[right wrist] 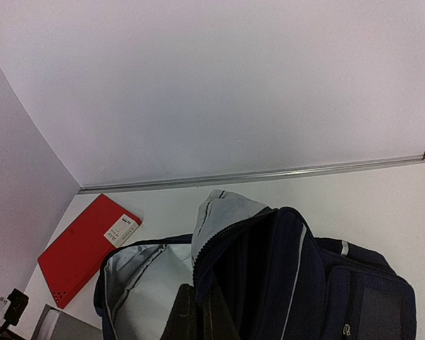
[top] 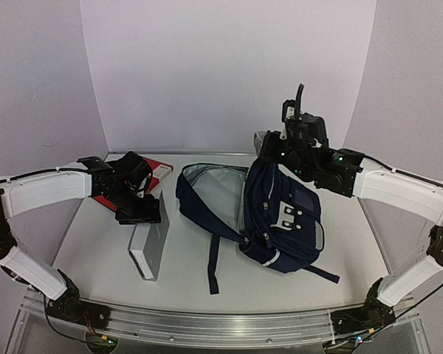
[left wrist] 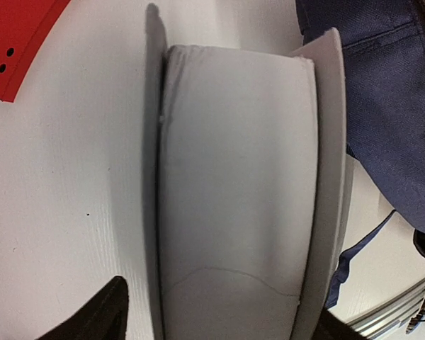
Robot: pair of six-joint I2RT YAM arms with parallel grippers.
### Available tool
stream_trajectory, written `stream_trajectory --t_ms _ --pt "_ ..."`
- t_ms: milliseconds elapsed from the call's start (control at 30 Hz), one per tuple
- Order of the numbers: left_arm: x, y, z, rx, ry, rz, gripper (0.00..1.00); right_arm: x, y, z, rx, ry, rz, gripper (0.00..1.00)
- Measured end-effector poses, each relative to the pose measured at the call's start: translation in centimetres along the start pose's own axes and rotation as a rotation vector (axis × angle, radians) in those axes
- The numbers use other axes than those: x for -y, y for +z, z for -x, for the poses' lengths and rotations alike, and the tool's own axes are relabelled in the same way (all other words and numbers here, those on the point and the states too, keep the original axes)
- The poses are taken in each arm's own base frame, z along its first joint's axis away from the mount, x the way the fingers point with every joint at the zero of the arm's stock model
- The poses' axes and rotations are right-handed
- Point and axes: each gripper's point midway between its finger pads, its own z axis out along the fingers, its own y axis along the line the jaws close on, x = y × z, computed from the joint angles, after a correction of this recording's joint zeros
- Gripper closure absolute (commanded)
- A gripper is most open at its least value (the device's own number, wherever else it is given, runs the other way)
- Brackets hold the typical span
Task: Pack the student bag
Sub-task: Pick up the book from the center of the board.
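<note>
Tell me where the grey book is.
In the top view the grey book stands on edge left of centre, just left of the student bag and nearer than the red book, its far end under the left gripper.

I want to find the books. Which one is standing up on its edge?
The grey book, nearer the front, stands on its edge with its pages facing up. The red book lies flat farther back.

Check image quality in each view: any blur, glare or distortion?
Top view: even light, soft shadows, no glare; the rail bows, mild lens distortion. Left wrist: the book fills the frame, soft-edged. Right wrist: the bag is sharp, wall evenly lit.
</note>
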Motion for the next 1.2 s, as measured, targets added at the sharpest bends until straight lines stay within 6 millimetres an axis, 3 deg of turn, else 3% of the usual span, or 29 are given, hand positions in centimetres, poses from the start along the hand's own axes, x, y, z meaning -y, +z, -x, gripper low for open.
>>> stream_trajectory --t_ms 133,367,467,600,767,900,1033,1200 --pt "-0.1 0.0 -0.1 -0.003 -0.018 0.002 0.52 0.0 0.0 0.0 0.000 -0.001 0.000 1.00" --pt "-0.3 -1.4 -0.1 0.017 -0.045 -0.004 0.59 -0.2 0.0 -0.1 -0.006 0.001 0.014 1.00" --pt "-0.1 -3.5 0.2 0.067 -0.064 -0.042 0.60 -0.6 -0.3 0.0 -0.013 0.002 0.040 1.00" --pt "0.7 -8.3 0.8 0.169 -0.085 -0.154 0.60 -1.2 -1.0 0.4 -0.030 -0.005 0.096 1.00" --pt "4.6 -14.3 2.8 0.257 -0.061 -0.375 0.60 -2.4 -1.8 0.3 -0.065 -0.028 0.185 1.00" --pt "9.3 -16.7 5.0 0.272 -0.011 -0.567 0.60 -3.4 -2.5 0.1 -0.091 -0.044 0.256 1.00" --pt "13.6 -16.7 6.7 0.246 0.030 -0.732 0.61 -3.7 -3.2 0.1 -0.108 -0.046 0.291 1.00" --pt "17.1 -15.3 7.7 0.186 0.030 -0.889 0.62 -3.8 -3.7 0.4 -0.111 -0.042 0.307 1.00"
